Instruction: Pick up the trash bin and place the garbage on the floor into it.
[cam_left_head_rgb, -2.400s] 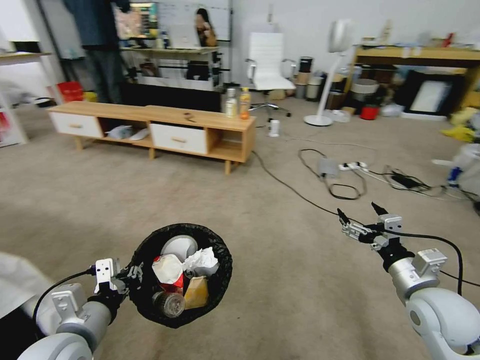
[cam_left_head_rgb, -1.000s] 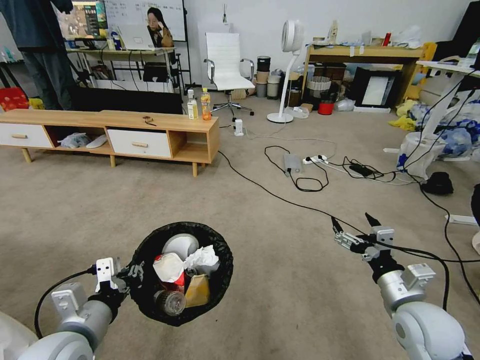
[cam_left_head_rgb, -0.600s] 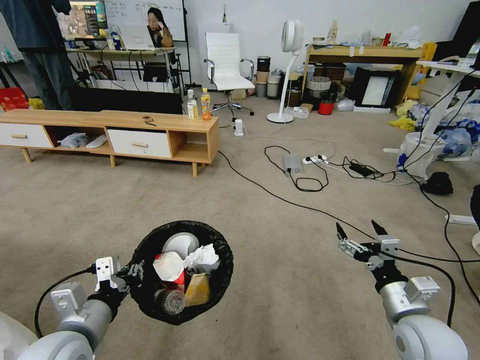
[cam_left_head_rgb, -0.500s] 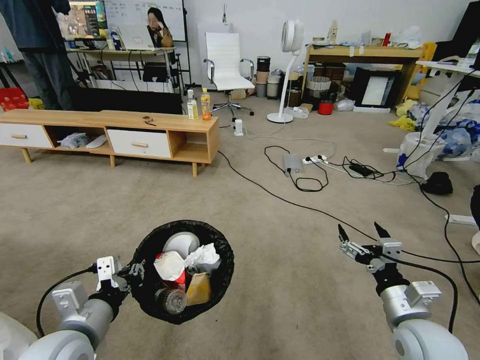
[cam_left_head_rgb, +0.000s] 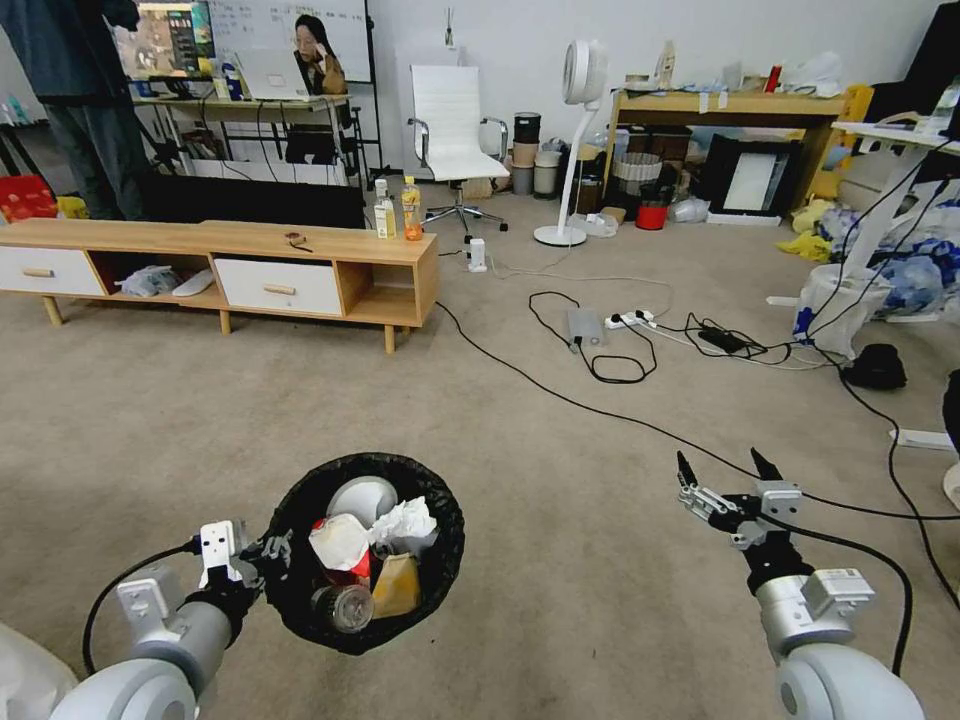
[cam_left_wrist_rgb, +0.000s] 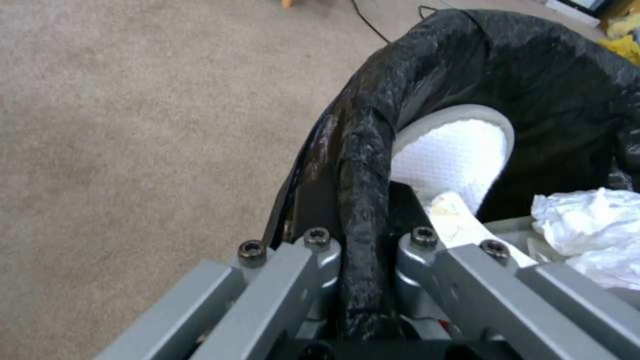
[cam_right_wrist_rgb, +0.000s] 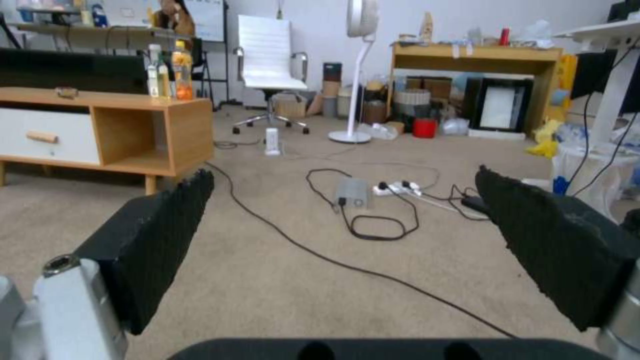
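The trash bin (cam_left_head_rgb: 300, 500), round and lined with a crinkled black bag, hangs just above the floor (cam_left_head_rgb: 560, 600) at lower left. My left gripper (cam_left_head_rgb: 262, 555) is shut on its near rim; the left wrist view shows the bag-covered rim (cam_left_wrist_rgb: 363, 165) clamped between the fingers (cam_left_wrist_rgb: 313, 260). The garbage lies inside the bin: white tissue (cam_left_head_rgb: 405, 522), a red-white wrapper (cam_left_head_rgb: 338, 540), a brown paper bag (cam_left_head_rgb: 397, 585) and a clear bottle (cam_left_head_rgb: 340, 607). My right gripper (cam_left_head_rgb: 722, 463) hovers open and empty over bare carpet at lower right, its black pads (cam_right_wrist_rgb: 153, 240) wide apart.
Black cables (cam_left_head_rgb: 600, 410) and a power strip (cam_left_head_rgb: 630, 320) cross the carpet ahead of the right gripper. A low wooden cabinet (cam_left_head_rgb: 300, 265) with two upright bottles (cam_left_head_rgb: 395, 212) stands at the left. A fan (cam_left_head_rgb: 565, 200), a chair (cam_left_head_rgb: 450, 130) and plastic bags (cam_left_head_rgb: 850, 300) lie farther off.
The whole view swung right early on, so the camera turned. Since then the right gripper has dropped a little toward me, still open. The bin and left gripper have sunk slightly.
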